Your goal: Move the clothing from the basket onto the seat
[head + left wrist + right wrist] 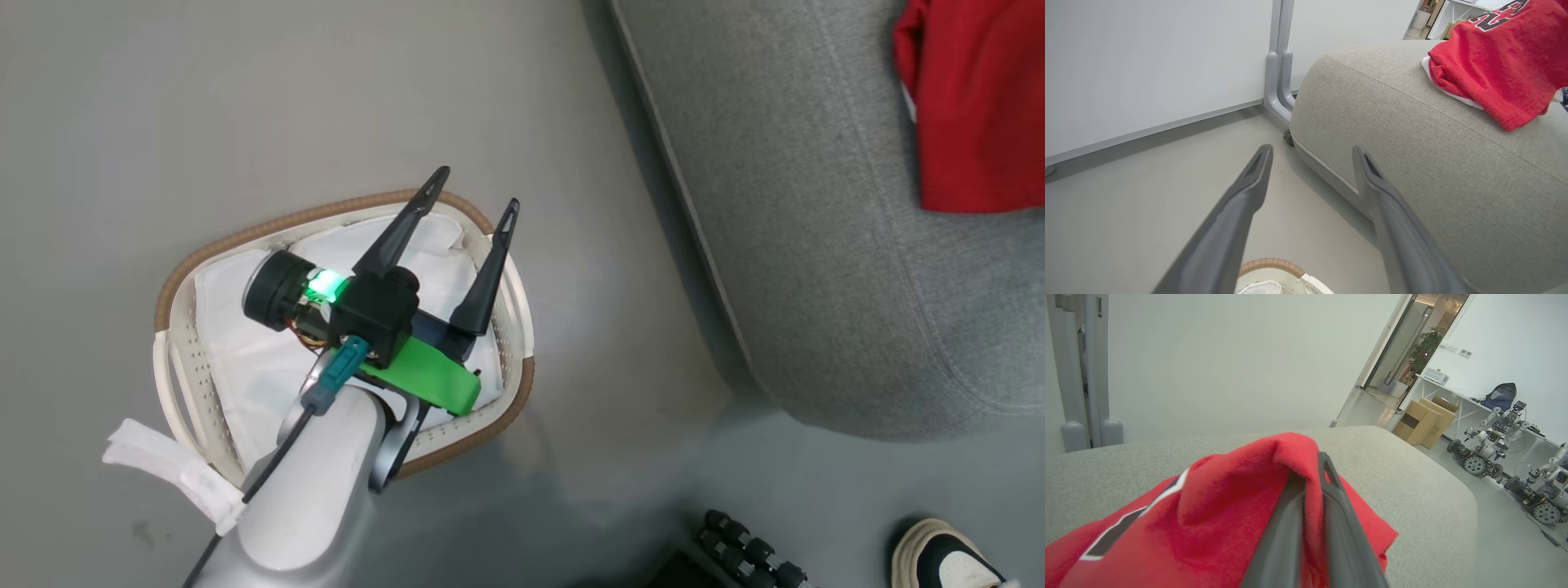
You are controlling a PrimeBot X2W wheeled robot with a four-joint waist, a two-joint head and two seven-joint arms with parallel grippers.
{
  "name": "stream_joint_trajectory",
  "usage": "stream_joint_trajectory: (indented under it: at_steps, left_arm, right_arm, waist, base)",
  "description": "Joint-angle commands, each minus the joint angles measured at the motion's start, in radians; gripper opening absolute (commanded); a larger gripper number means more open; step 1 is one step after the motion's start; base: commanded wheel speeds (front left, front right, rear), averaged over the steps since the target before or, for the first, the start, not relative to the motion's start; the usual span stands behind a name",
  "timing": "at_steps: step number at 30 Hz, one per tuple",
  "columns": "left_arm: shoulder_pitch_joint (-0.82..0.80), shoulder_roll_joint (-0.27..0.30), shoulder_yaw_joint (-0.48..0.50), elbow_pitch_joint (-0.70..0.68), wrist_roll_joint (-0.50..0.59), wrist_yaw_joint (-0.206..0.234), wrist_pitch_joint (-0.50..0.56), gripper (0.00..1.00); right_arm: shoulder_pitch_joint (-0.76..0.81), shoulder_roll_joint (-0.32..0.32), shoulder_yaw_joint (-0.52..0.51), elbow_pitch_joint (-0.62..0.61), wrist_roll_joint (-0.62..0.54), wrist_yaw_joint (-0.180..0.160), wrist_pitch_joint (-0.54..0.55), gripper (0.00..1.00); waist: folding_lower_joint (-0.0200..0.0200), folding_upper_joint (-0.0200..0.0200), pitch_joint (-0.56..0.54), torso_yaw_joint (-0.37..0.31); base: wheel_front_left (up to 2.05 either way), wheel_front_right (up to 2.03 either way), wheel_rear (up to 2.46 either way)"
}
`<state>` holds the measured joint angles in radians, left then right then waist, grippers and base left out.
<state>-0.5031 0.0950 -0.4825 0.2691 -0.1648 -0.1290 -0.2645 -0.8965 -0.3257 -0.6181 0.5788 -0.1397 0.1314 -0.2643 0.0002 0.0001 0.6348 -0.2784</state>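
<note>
My left gripper [477, 188] hangs open and empty above the basket [343, 214], which holds a plain white sheet [245, 359]. In the left wrist view its fingers [1312, 149] point at the floor beside the seat [1412, 143], with the basket's rim [1271, 263] just below. Red clothing [971, 106] lies on the seat [816, 245] at the top right. It is a jersey [1502, 61] with black, white-edged numerals. My right gripper [1312, 465] is shut on a raised fold of the clothing [1229, 506] over the seat [1412, 477].
A person's shoe [947, 555] and a black ridged object [747, 555] sit on the floor at the lower right. A white panel on a grey stand [1278, 81] stands behind the seat. Cardboard boxes [1425, 416] and other robots [1486, 445] line the far wall.
</note>
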Motion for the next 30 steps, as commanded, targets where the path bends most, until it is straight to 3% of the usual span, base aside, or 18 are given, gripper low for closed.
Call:
stream_joint_trajectory:
  at_steps: [1,16,24,30]
  left_arm:
    - [-0.013,0.008,0.007,0.003,0.009,-0.002,0.0,1.0]
    - [0.023,-0.011,0.055,0.023,-0.008,-0.003,0.0,1.0]
    - [0.095,-0.028,0.133,0.031,-0.008,-0.002,0.0,1.0]
    - [0.159,-0.036,0.213,0.03,-0.006,0.008,0.0,1.0]
  right_arm:
    - [0.015,0.008,-0.01,0.008,-0.007,-0.001,0.0,1.0]
    - [0.242,0.161,0.018,-0.116,0.046,-0.001,0.0,1.0]
    - [0.369,0.214,0.102,-0.169,0.111,-0.001,0.0,1.0]
    - [0.424,0.239,0.253,-0.186,0.155,-0.001,0.0,1.0]
  waist:
    - [-0.0002,-0.0001,0.026,0.02]
    - [-0.0002,-0.0001,-0.064,0.015]
    - [-0.0002,-0.0001,-0.166,0.041]
    - [-0.0002,-0.0001,-0.237,0.076]
  base:
    - [0.0,0.0,0.0]
    - [0.0,0.0,0.0]
    - [0.0,0.0,0.0]
    - [0.0,0.0,0.0]
